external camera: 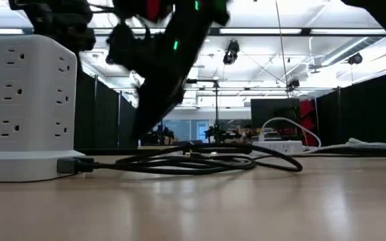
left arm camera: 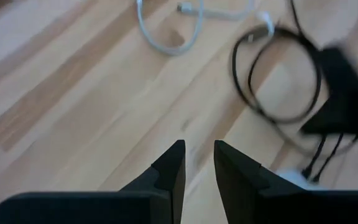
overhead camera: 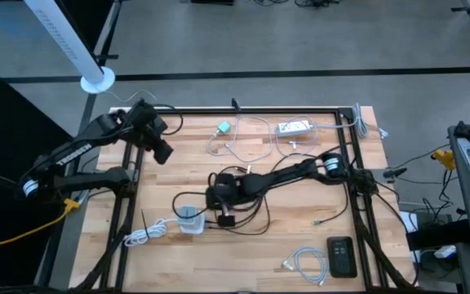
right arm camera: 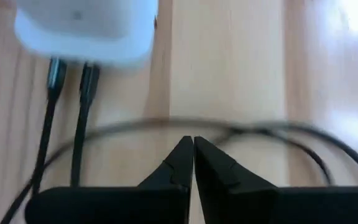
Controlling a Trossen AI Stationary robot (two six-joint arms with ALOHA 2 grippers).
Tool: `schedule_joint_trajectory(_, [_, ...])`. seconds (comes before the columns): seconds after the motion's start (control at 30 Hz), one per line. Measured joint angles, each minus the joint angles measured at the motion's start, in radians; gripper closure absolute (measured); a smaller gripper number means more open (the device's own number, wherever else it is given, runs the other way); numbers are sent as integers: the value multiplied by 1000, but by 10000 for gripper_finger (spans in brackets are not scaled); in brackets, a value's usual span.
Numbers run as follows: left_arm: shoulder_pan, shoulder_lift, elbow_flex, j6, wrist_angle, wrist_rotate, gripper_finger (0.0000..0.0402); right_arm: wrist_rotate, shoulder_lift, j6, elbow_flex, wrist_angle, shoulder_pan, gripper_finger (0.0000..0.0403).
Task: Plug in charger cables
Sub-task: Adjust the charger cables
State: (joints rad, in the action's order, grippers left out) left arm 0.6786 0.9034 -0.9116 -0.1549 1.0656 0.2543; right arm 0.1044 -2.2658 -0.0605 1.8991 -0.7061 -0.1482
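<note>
The wooden bench (overhead camera: 300, 237) carries a white outlet tower (overhead camera: 189, 219) with two dark plugs in its base. The black cable (overhead camera: 247, 214) loops beside it, the white cables (overhead camera: 243, 137) farther back. Right gripper (overhead camera: 227, 219) hangs near the tower, jaws closed on nothing; left gripper (left arm camera: 197, 163) hovers apart, jaws slightly parted, empty.

The table (overhead camera: 300, 245) is pale wood planks, smooth with a soft sheen (ceiling lights glint off it). The white tower adapter (external camera: 32, 107) looks like matt plastic. The black cable (external camera: 200, 163) seems rubbery, faintly glossy.
</note>
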Motion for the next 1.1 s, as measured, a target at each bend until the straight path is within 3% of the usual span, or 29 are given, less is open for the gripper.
schedule_joint_trajectory(0.17, [-4, -41, 0, 66, 113, -1, 336, 11, 61, -46, 117, -354, -46, 403])
schedule_joint_trajectory(0.33, [-4, -117, 5, 64, 119, -1, 335, 82, 88, -115, -16, -584, -64, 403])
schedule_joint_trajectory(0.47, [-4, -184, 5, 28, 114, -1, 335, 78, 87, -174, -209, -554, -47, 403])
schedule_joint_trajectory(0.6, [-4, -255, 5, -17, 122, 0, 335, 72, 90, -296, -304, -517, -35, 403])
schedule_joint_trajectory(0.83, [-4, -351, 5, -54, 121, 0, 335, 88, 95, -272, -317, -371, -31, 403])
schedule_joint_trajectory(1.1, [-4, -370, 5, -121, 110, -2, 335, 95, 92, -238, -297, -191, 6, 403])
